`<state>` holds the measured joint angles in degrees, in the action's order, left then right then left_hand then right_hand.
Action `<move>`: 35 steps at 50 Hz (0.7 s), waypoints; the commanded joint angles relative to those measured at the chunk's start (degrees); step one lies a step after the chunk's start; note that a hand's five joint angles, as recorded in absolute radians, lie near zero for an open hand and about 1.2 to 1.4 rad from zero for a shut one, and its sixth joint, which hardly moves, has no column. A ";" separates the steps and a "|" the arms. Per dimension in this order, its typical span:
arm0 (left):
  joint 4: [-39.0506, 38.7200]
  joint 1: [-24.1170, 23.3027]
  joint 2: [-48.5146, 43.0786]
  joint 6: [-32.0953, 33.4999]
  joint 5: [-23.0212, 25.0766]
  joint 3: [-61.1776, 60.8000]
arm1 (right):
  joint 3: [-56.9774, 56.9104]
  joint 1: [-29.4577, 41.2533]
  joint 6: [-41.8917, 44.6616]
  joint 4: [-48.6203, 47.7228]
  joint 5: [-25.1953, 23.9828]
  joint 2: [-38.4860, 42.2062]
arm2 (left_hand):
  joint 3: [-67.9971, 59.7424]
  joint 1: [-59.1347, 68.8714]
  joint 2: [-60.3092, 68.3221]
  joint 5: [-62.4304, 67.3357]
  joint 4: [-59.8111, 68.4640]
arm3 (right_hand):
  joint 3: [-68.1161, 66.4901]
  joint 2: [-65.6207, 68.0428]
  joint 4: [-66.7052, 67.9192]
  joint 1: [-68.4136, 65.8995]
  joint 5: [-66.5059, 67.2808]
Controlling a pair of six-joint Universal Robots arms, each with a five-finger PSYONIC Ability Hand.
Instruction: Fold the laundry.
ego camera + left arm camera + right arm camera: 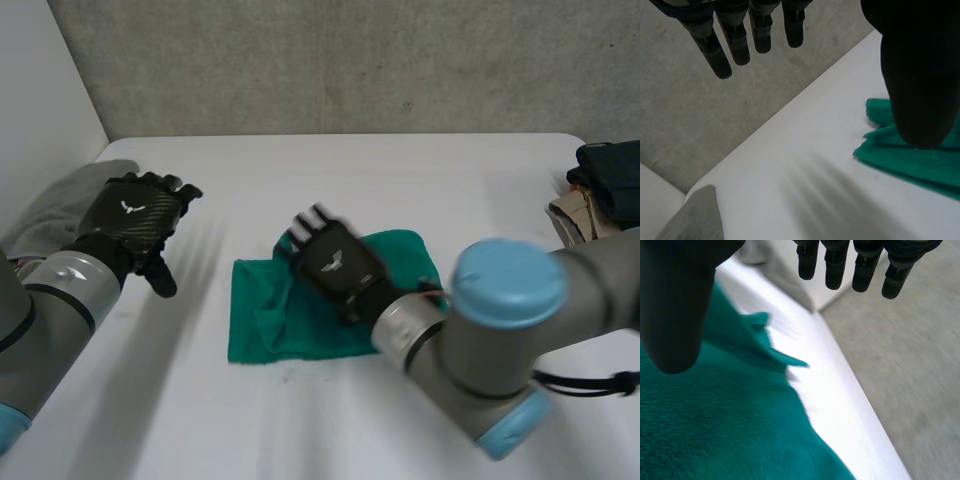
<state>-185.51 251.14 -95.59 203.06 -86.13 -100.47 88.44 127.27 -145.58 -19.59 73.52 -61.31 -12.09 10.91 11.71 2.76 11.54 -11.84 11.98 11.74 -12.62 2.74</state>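
The right hand (335,262) is held over the green cloth (262,322), above its middle and towards its far edge. In the right wrist view its fingers (836,267) are seen straight and slightly spread, with the thumb (675,310) set well apart from them; nothing is pinched or held between them. The palm does not touch the cloth. The green cloth is laid near the centre of the white desk (400,180), loosely bunched, with wrinkles along the side towards the left arm and one corner pointing outward beyond the right hand's thumb. The left hand (132,222) is held above the desk on the robot's left, apart from the green cloth. Its fingers (737,42) are extended straight and side by side, the thumb (917,75) is opened wide, and nothing is gripped. In the left wrist view, one end of the green cloth is seen beyond the thumb. A grey cloth (60,205) is lying at the desk's left edge, just behind the left hand. A pile of dark and beige garments (600,190) is placed at the desk's right edge, well apart from the green cloth.
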 commanded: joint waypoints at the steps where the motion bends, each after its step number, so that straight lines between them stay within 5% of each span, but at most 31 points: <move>1: -0.21 -4.60 -0.29 -0.38 -0.45 1.16 | 7.44 -9.40 -16.40 4.65 -1.01 -7.33 | 2.09 -0.91 -1.71 -2.76 -1.54 | 1.84 -1.98 -1.74 2.62 -2.74; 5: -0.56 -7.41 -1.17 -0.29 -1.15 1.60 | 11.66 -14.76 -12.02 6.58 -0.57 -6.63 | 2.09 -0.91 -1.71 -2.76 -1.54 | 1.84 -1.98 -1.74 2.62 -2.74; 8: -1.00 -8.73 -1.70 -0.21 -2.20 1.77 | 13.33 -19.16 -4.73 6.32 0.22 -4.09 | 2.09 -0.91 -1.71 -2.76 -1.54 | -9.89 9.75 9.99 -9.11 8.99; 11: -1.17 -9.35 -2.05 -0.38 -3.26 1.86 | 12.20 -21.36 1.25 7.11 0.66 -1.45 | 2.09 -0.91 -1.71 -2.76 -1.54 | -35.76 35.62 35.86 -34.98 34.86; 12: -1.17 -9.17 -2.05 -0.38 -3.69 1.86 | 11.06 -21.19 2.57 7.63 0.75 -0.75 | 2.09 -0.91 -1.71 -2.76 -1.54 | -59.65 59.52 59.76 -58.88 58.76; 13: -1.17 -9.17 -1.96 -0.47 -3.79 1.86 | 10.35 -21.10 2.58 7.73 1.01 -0.57 | 2.09 -0.91 -1.71 -2.76 -1.54 | -68.07 67.94 68.18 -67.30 67.18; 24: -0.73 -6.10 1.02 -0.47 -4.14 -0.07 | 5.25 -8.21 -4.80 -3.77 3.66 -9.71 | 2.09 -0.91 -1.71 -2.76 -1.54 | -68.16 68.02 68.26 -67.38 67.26; 31: -0.47 -2.67 3.66 -1.96 -5.01 -1.04 | 0.69 6.12 -5.60 -6.95 -2.93 -1.64 | 2.09 -0.91 -1.71 -2.76 -1.54 | -68.16 68.02 68.26 -67.38 67.26; 35: -0.47 -2.14 4.10 -4.15 -5.81 -1.30 | -4.75 10.09 -5.24 -3.19 -2.69 6.00 | 2.09 -0.91 -1.71 -2.76 -1.54 | -68.16 68.02 68.26 -67.38 67.26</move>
<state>-186.07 247.68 -92.56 201.56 -90.81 -101.36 89.88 130.46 -151.29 -26.23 72.49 -65.14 -12.09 10.91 11.71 2.76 11.54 -68.03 67.50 68.54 -60.19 57.34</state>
